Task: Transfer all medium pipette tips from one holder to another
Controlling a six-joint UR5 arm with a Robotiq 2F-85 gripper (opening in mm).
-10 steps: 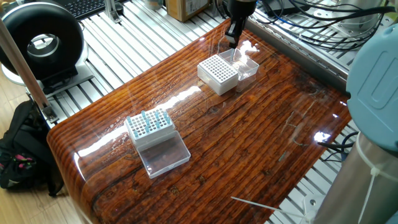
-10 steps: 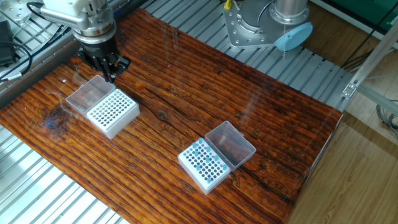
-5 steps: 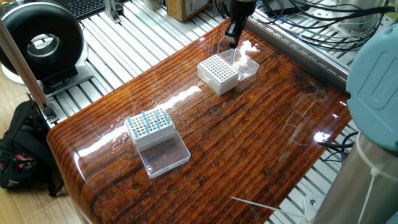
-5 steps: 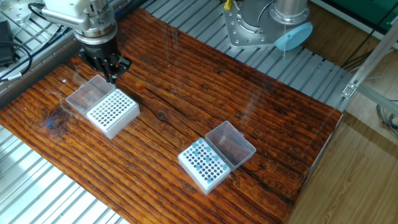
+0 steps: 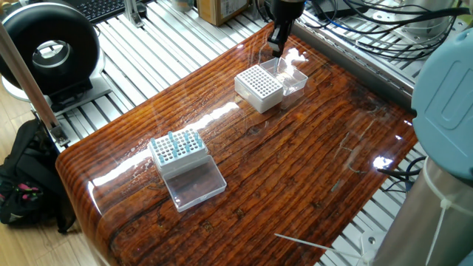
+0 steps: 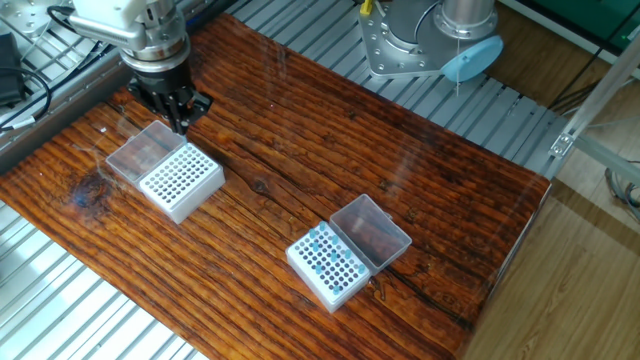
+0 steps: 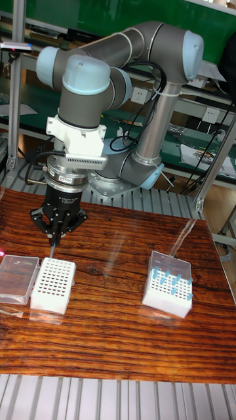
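Observation:
The medium pipette tips (image 5: pixel 177 143) (image 6: pixel 325 253) (image 7: pixel 170 281) stand as several pale-blue cones in a white holder (image 5: pixel 171 157) (image 6: pixel 312 272) (image 7: pixel 164 300) with its clear lid (image 5: pixel 195 183) (image 6: pixel 373 233) open. Across the table, a second white holder (image 5: pixel 259 87) (image 6: pixel 181 180) (image 7: pixel 53 284) shows only bare holes, and its clear lid (image 6: pixel 143 153) (image 7: pixel 18 278) lies open beside it. My gripper (image 5: pixel 276 50) (image 6: pixel 181 124) (image 7: pixel 53 241) hangs just above that holder's far edge. Its fingers are pinched shut on one thin tip (image 7: pixel 52 252) that points down.
The wooden table (image 5: pixel 295 170) rests on aluminium rails. A black round device (image 5: pixel 50 46) and a black bag (image 5: pixel 26 181) sit off the left end. Cables (image 5: pixel 369 22) run behind the gripper, and the arm's base (image 6: pixel 425 40) is mounted past the far edge.

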